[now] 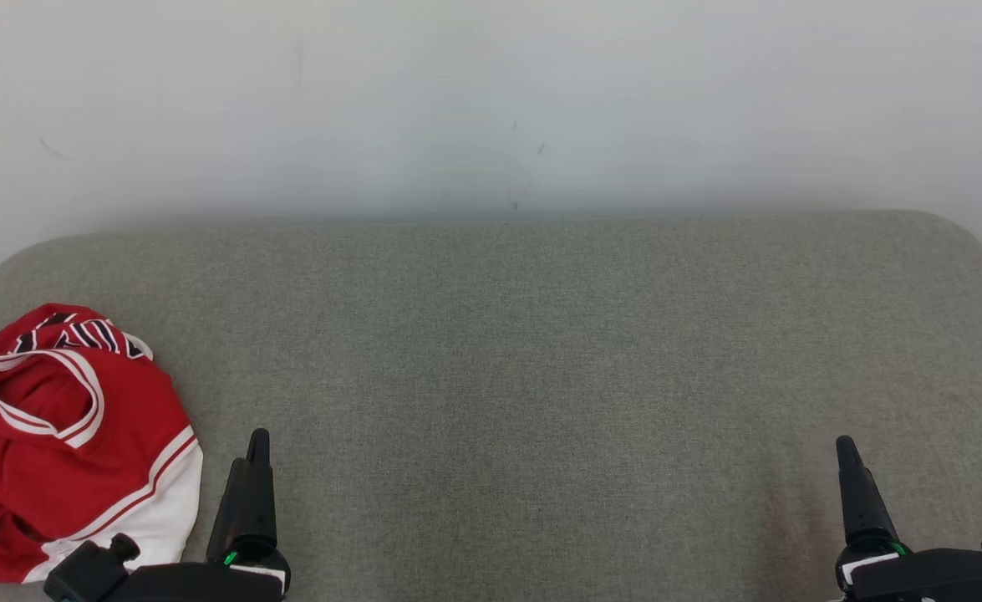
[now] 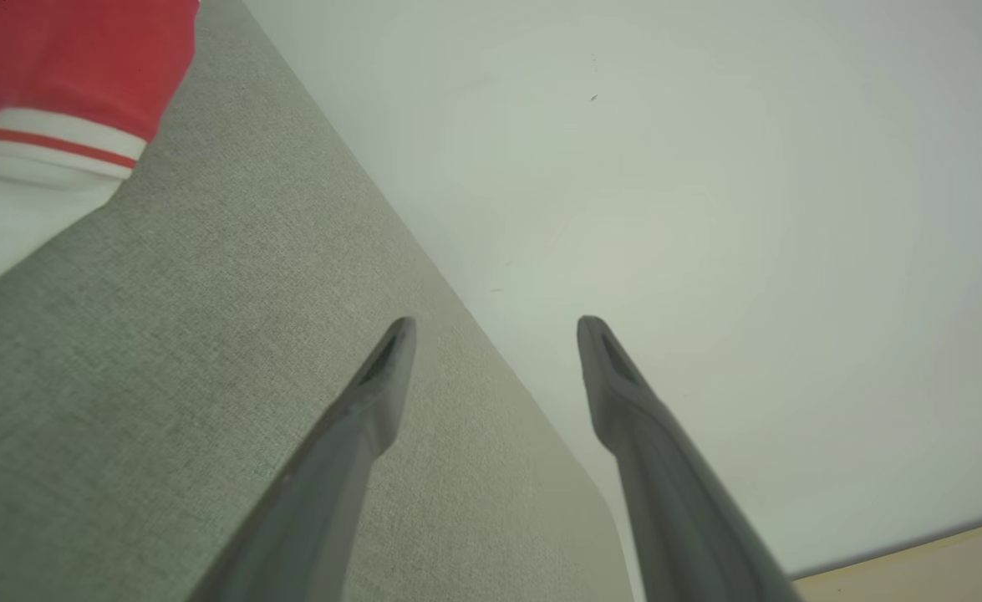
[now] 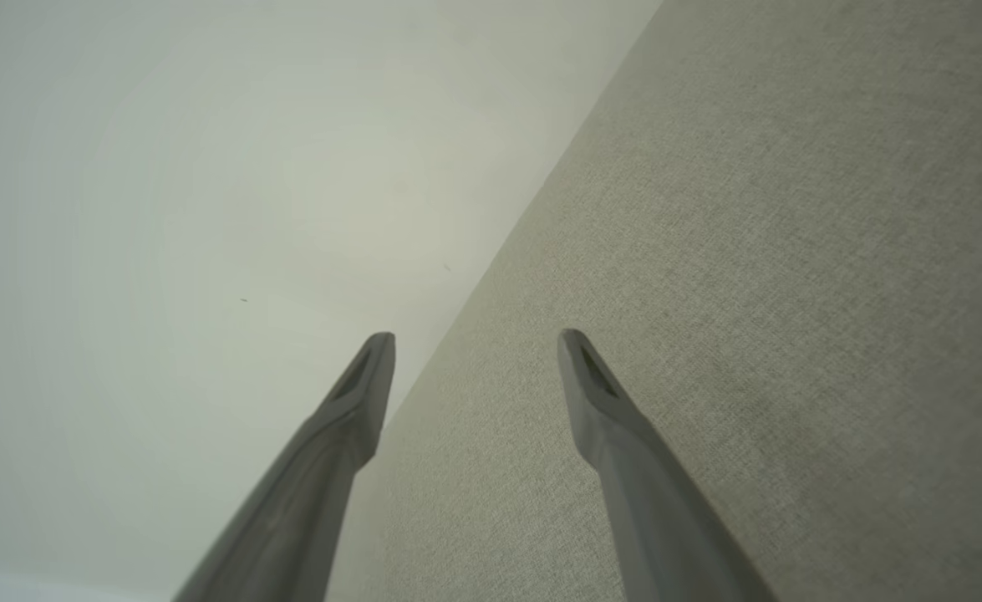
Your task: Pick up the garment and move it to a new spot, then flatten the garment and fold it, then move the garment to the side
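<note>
The garment (image 1: 64, 443) lies bunched just left of the left gripper (image 2: 497, 326) — the nearer one. It and the right gripper (image 3: 475, 339) both gape, empty.

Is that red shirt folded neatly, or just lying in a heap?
In a heap: the red garment lies bunched and creased on the grey surface, not folded.

The left gripper (image 2: 496, 321) and right gripper (image 3: 475, 334) each have two long, dark, tapering fingers (image 2: 373, 401) with slotted tips; black bases (image 1: 198, 581) carry green lights (image 1: 230, 558) and round knobs (image 1: 123, 548).
</note>
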Available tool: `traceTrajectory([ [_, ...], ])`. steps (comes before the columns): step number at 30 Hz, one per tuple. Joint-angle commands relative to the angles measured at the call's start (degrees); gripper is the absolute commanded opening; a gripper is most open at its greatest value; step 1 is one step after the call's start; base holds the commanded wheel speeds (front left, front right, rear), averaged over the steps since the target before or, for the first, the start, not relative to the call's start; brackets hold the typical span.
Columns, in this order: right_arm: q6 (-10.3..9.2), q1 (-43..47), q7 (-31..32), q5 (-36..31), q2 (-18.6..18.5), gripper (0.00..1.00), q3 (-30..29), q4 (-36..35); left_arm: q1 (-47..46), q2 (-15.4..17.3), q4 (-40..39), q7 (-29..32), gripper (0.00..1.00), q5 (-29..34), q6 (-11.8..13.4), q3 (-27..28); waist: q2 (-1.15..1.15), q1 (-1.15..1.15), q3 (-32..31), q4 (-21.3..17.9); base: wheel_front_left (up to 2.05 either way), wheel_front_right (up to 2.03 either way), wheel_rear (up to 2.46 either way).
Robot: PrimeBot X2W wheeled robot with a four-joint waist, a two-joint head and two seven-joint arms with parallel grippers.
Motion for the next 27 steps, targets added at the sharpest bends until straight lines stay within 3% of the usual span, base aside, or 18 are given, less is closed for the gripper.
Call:
traceTrajectory([
  [1,-0.03,-1.3,-0.6,-1.9,-0.5,1.0,0.7,-1.1,-0.4,0.0,-1.2,-0.4,1.0,2.5,-0.1,0.3,0.0,0.0,-0.1,0.0,0.0,0.0,0.0],
  [8,-0.04,-1.3,-2.5,-10.6,-0.6,1.0,3.5,-2.7,0.6,-0.1,-2.3,-1.4,1.0,14.5,0.0,0.9,0.0,0.0,-0.5,-0.1,0.0,0.0,0.0],
  [15,-0.05,-1.4,-4.2,-19.2,-0.7,1.0,6.9,-2.7,1.5,-0.5,-3.3,-2.2,1.0,21.6,0.3,1.6,0.0,0.0,-0.8,-0.3,0.0,0.0,0.0],
  [27,-0.06,-1.6,-7.0,-28.4,-0.7,1.0,10.1,-3.9,2.5,0.3,-4.6,-3.6,1.0,32.6,0.9,0.5,0.0,0.0,-1.0,-0.2,0.0,0.0,0.0],
])
